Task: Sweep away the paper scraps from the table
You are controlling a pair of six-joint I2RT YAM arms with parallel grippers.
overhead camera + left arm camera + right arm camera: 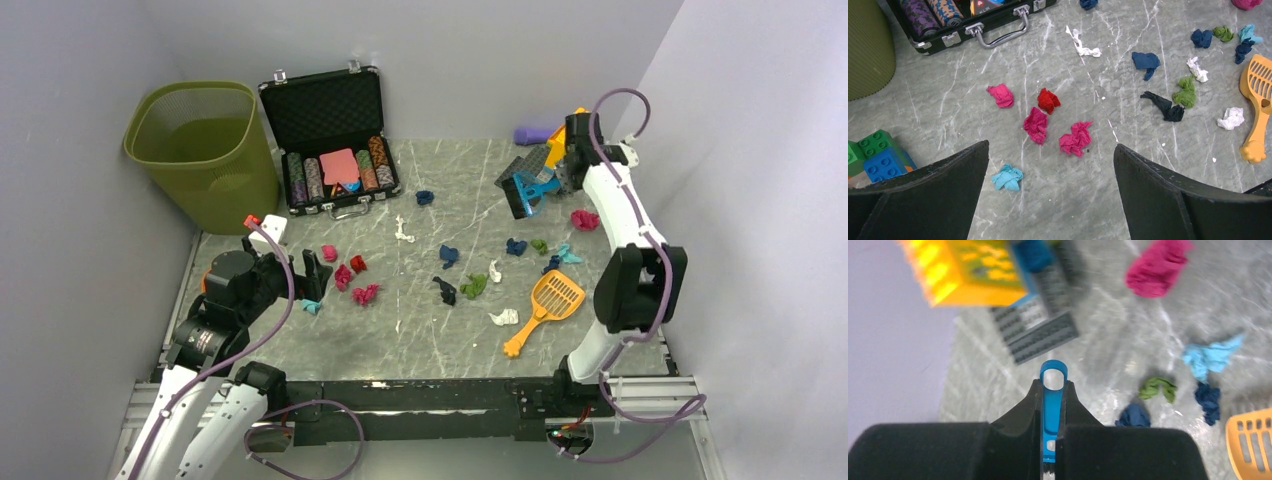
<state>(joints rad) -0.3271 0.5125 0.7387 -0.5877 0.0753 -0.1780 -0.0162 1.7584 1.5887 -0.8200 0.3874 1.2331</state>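
Observation:
Paper scraps lie across the table (pixel 420 340): pink and red wads (pixel 352 280) at the left, dark blue, green, white and black ones (pixel 470 280) in the middle, one pink wad (pixel 585 219) at the right. My left gripper (pixel 312 285) is open and empty, well above the table; in its wrist view (pixel 1051 145) the pink wads (pixel 1075 139) lie just ahead and a light blue wad (pixel 1007 178) lies by the left finger. My right gripper (pixel 562 178) is shut on the blue handle (pixel 1050 410) of a small brush (pixel 527 192), held at the far right.
A green mesh bin (pixel 200 150) stands at the back left. An open black case (pixel 335 140) with poker chips is next to it. Toy bricks (pixel 555 140) are piled at the back right, and others (pixel 878 155) lie by my left gripper. An orange slotted scoop (pixel 548 303) lies front right.

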